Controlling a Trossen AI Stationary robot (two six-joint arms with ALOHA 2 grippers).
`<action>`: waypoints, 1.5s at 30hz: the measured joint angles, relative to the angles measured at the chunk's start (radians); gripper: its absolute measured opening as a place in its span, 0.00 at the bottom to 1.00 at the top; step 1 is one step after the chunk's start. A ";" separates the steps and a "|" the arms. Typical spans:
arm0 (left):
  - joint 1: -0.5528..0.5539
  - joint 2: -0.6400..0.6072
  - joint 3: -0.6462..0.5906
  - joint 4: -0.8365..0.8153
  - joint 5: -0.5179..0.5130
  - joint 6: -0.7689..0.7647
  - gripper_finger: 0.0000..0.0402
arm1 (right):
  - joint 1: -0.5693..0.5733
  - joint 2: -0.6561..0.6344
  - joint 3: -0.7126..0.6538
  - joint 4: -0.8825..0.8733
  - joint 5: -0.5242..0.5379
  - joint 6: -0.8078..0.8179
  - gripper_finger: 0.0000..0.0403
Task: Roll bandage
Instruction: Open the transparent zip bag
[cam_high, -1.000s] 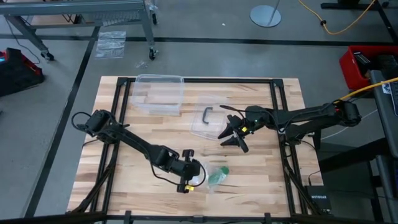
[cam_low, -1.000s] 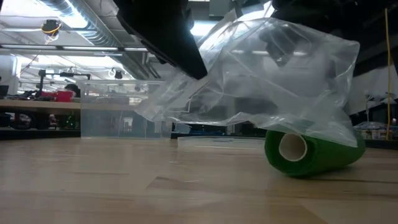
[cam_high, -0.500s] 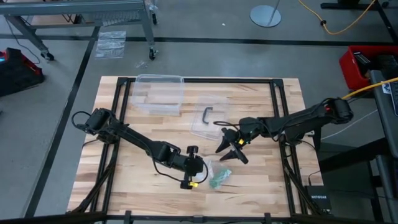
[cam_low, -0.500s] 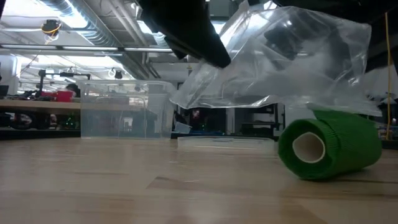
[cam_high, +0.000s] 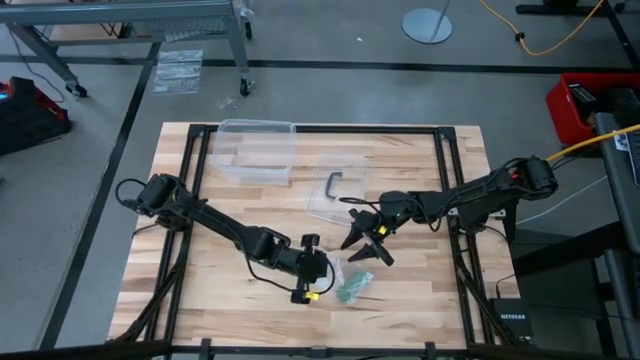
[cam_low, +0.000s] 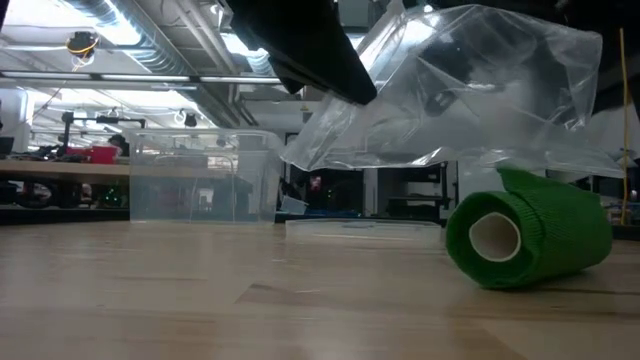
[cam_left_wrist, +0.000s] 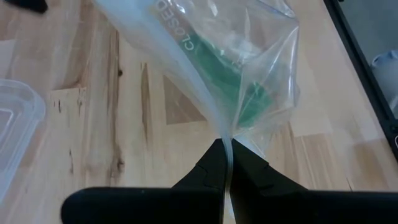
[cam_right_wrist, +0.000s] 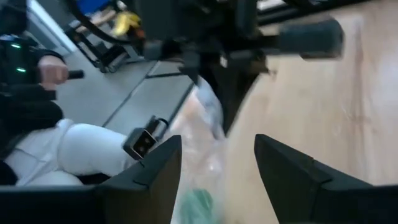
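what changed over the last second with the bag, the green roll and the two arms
The left gripper, shut on the clear plastic bag, lifted it up a little over the bandage, which lies under it on the table and sits slightly further right in the low view. The right gripper, open, moved toward the bag and roll. The clear container and the allen key stayed put.

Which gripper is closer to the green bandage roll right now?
Left. The left gripper is right beside the bandage, pinching the clear plastic bag over it. The right gripper hangs open farther back on the table, not touching either.
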 joint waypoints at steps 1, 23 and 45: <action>0.000 0.000 0.000 0.000 0.000 0.000 0.00 | 0.000 0.000 0.000 0.011 -0.010 0.003 0.52; 0.000 -0.002 0.001 0.034 0.000 0.000 0.00 | 0.090 0.015 0.000 0.046 0.099 0.052 0.52; 0.000 -0.001 0.001 0.045 0.000 0.000 0.00 | 0.109 0.092 0.000 0.172 0.054 0.053 0.16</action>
